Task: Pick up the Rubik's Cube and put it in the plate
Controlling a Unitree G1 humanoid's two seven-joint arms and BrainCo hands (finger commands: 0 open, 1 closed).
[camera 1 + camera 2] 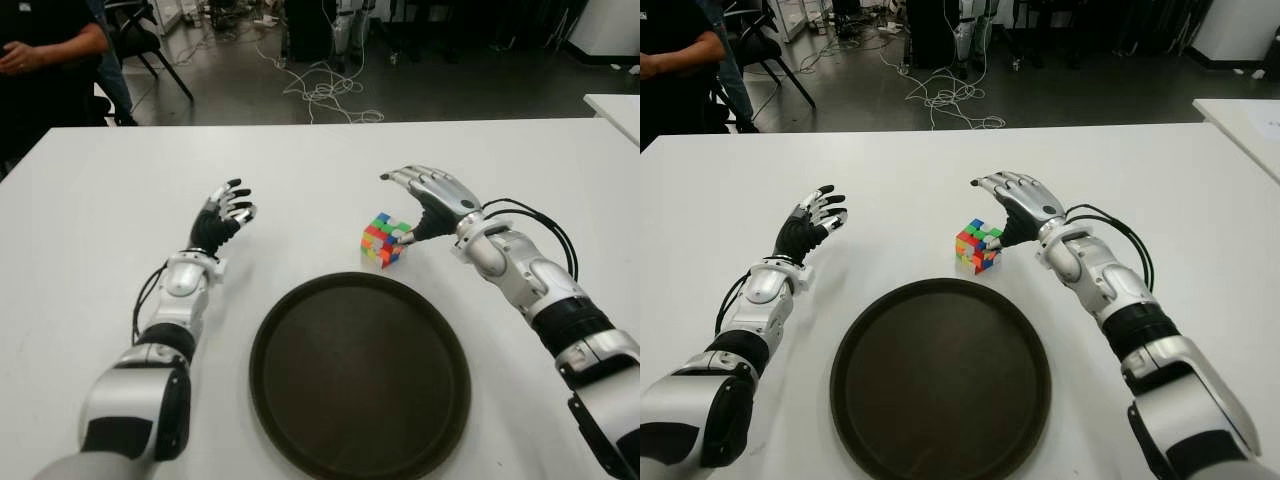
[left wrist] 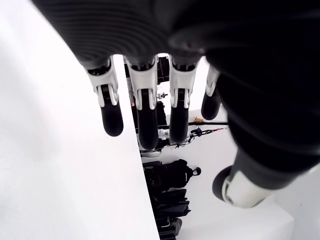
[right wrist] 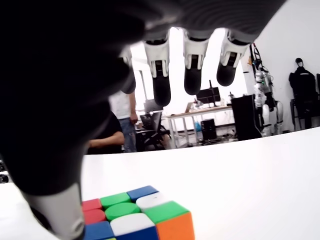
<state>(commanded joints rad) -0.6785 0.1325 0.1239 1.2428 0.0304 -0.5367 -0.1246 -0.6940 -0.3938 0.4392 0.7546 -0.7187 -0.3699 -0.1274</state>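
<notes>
Rubik's Cube [image 1: 385, 239] sits on table just beneath open right robot hand [image 1: 432, 196].

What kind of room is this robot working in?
Probably a robotics lab or workshop: loose cables trail across the floor, desks with monitors stand behind, and a white table serves as test bench.

Cube on the counter, plate bare

The Rubik's Cube [image 1: 384, 239] sits on the white counter [image 1: 90, 210] just beyond the far rim of the plate [image 1: 360, 372], turned so one corner faces me, its faces a scramble of green, red, blue, white and orange. My right robot hand [image 1: 432, 200] arches over it with fingers spread, thumb at its side. The plate is round, dark brown, flat and holds nothing.
</notes>
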